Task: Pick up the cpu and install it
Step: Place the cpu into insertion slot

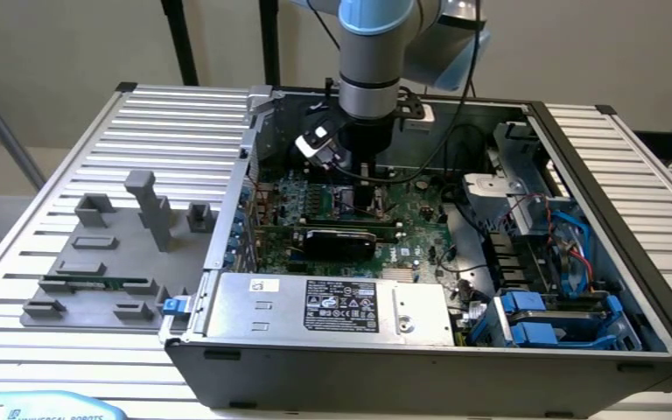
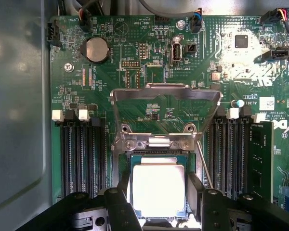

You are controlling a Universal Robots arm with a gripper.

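My claw (image 2: 159,186) is clamped on the cpu (image 2: 158,192), low at the socket (image 2: 154,155)

My fingers (image 2: 195,185) press two opposite edges of the cpu, which lies flat between them inside the socket's frame; seated or just above, I cannot tell; I judge it light, stiff and thin, its metal top smooth, its underside easily damaged, so the bare edges are the place to hold, kept level; just beyond the claw the load plate (image 2: 164,88) stands open; memory slots (image 2: 82,154) flank me on the green board (image 2: 149,57).
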